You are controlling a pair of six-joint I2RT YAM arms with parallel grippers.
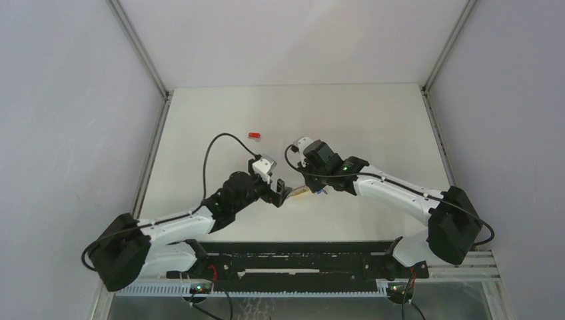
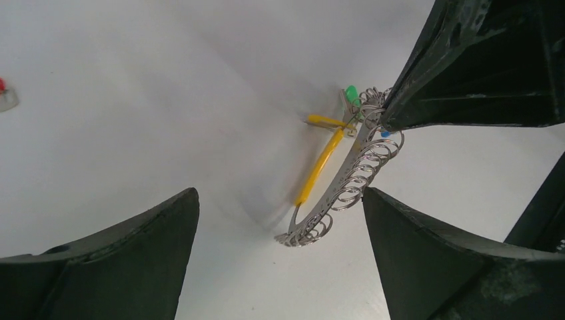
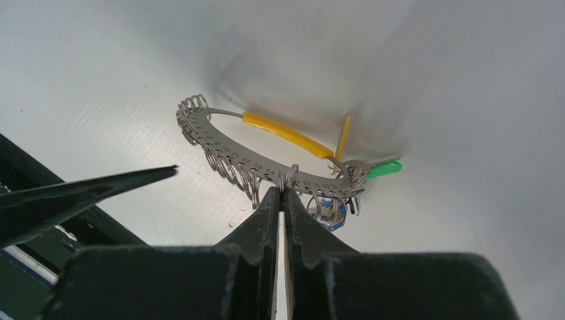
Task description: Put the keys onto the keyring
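The keyring [image 3: 266, 167] is a curved metal strip carrying several small split rings, closed by a yellow-sleeved wire [image 3: 286, 133]. A green key [image 3: 385, 169], a yellow key [image 3: 343, 137] and a blue key [image 3: 331, 212] hang at its right end. My right gripper [image 3: 281, 190] is shut on the strip's edge and holds it well above the table. In the left wrist view the keyring [image 2: 346, 180] lies ahead between my open, empty left gripper's [image 2: 280, 267] fingers. The red key [image 1: 254, 135] lies alone on the table, beyond the left gripper, and shows at the left wrist view's left edge [image 2: 2, 85].
The white table [image 1: 373, 120] is walled by grey panels on three sides. The black rail [image 1: 293, 257] with both arm bases runs along the near edge. The two grippers face each other closely at the table's near middle [image 1: 296, 192].
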